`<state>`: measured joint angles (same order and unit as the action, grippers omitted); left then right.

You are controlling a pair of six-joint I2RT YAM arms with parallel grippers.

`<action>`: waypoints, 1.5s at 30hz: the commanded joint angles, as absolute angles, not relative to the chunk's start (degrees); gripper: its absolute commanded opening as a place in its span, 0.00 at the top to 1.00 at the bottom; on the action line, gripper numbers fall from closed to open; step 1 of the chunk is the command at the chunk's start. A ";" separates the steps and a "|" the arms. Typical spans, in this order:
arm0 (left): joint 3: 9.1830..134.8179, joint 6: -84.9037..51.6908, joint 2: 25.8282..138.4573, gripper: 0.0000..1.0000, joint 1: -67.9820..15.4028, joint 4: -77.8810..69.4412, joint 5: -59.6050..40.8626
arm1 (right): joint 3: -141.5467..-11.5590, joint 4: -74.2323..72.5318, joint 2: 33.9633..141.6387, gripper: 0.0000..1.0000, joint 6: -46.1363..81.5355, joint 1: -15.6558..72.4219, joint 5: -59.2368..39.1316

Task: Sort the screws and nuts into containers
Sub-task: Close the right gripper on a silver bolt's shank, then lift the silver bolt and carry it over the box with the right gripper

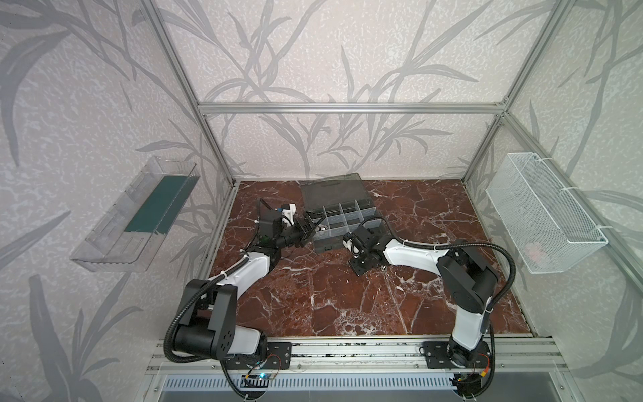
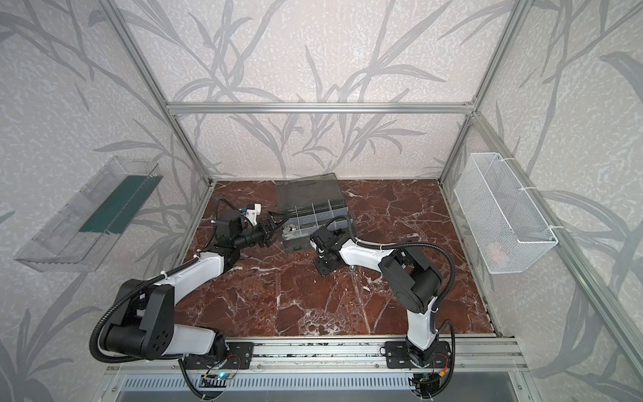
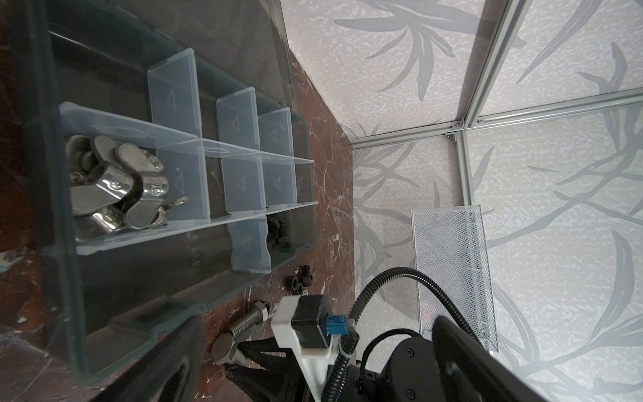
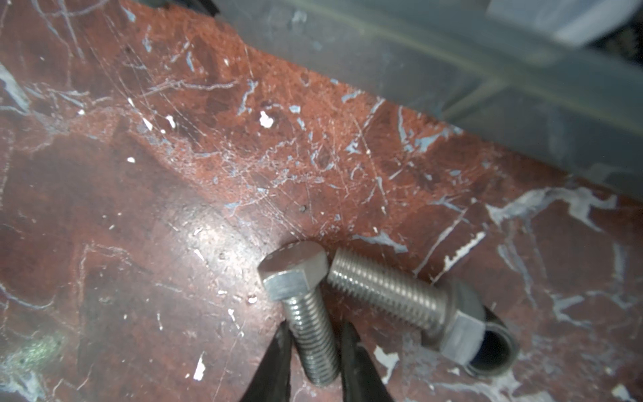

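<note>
**A:** Where does everything stand?

**B:** In a top view the marble table [image 1: 313, 306] fills the lower middle, with the organizer case [image 1: 326, 244] at upper centre. The left gripper [image 1: 313, 226] hangs spread wide and empty at the case's left end. Lower centre in the right wrist view, the right gripper [image 4: 315, 334] flanks a bolt [image 4: 294, 273] lying on the table near the case. I cannot tell whether it pinches yet.

**A:** How should it be done well?

**B:** I'd bite the shank squarely and lift straight, minding the second bolt [image 4: 389, 296] just beside its head.

**A:** Materials?

**B:** The stone is glossy, veined and red. The case is smoky plastic with translucent dividers [image 3: 181, 188]. The bolts are dull steel with hex heads and ridged threads. Rounded wing nuts [image 3: 114, 181] are heaped inside the case, and small black nuts [image 3: 299, 280] lie loose outside.
</note>
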<state>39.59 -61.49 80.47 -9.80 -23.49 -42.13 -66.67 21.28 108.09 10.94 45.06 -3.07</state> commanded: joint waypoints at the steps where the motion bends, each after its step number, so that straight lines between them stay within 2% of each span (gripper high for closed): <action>1: 40.96 -60.93 79.72 0.01 -10.12 -23.05 -42.90 | -66.88 22.22 108.68 0.79 10.58 45.35 -2.81; 8: 41.04 -60.82 79.80 0.01 -10.11 -23.02 -42.93 | -68.21 22.70 107.23 0.88 10.29 45.35 -3.25; 22: 40.87 -60.61 78.05 0.01 -9.54 -23.37 -42.48 | -78.63 26.87 106.01 0.88 6.12 45.14 -3.96; 37: 40.34 -61.22 77.44 0.00 -8.37 -24.04 -42.36 | -93.49 28.43 116.01 0.87 3.39 41.48 -5.35; 45: 40.12 -62.44 78.43 0.01 -8.00 -25.52 -42.89 | -97.31 30.22 120.33 0.86 2.46 41.44 -3.98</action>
<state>39.59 -61.56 78.30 -8.34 -23.07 -42.09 -94.91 29.02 119.39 3.53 41.25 -4.54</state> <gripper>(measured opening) 0.994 0.166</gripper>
